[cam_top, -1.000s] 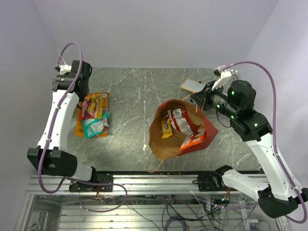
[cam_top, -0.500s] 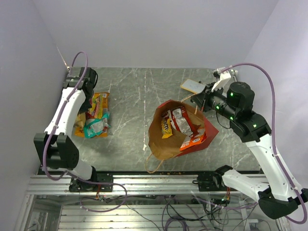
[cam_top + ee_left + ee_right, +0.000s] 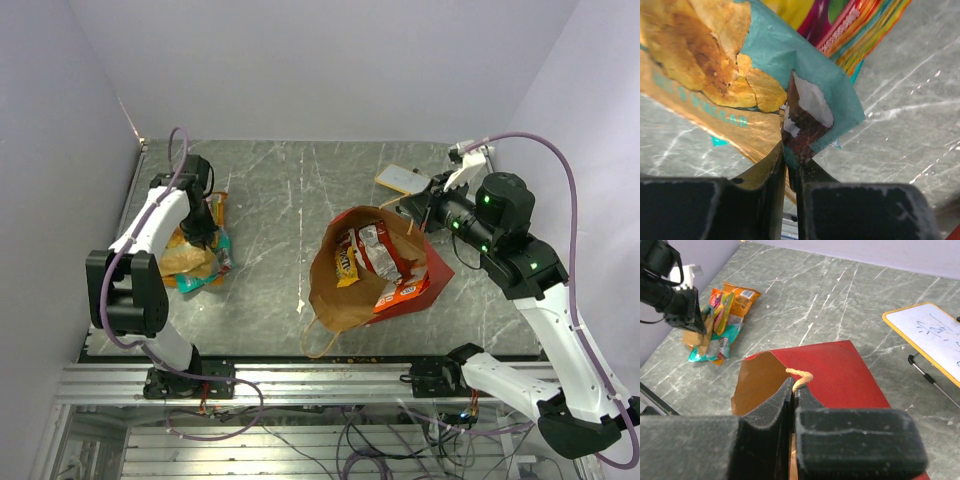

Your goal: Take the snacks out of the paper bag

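The paper bag [image 3: 437, 272] lies on its side right of centre, red outside, its brown mouth facing the left. Several snacks [image 3: 375, 255] show inside it. My right gripper [image 3: 408, 215] is shut on the bag's tan loop handle [image 3: 801, 375] and holds the upper edge up; the jaws [image 3: 794, 385] are pressed together. At the left, my left gripper [image 3: 205, 232] hangs low over a pile of snacks [image 3: 200, 215]. Its fingers [image 3: 787, 155] pinch the corner of a teal and tan chip packet [image 3: 780, 60], which rests on the pile.
A white card with an orange rim [image 3: 400, 180] lies behind the bag, beside my right wrist. The bag's other handle [image 3: 315, 345] trails toward the table's near edge. Walls stand close on the left, back and right.
My left arm has swung from the back left corner down onto the snack pile, bringing the teal and tan packet with it. The right arm has hardly moved.
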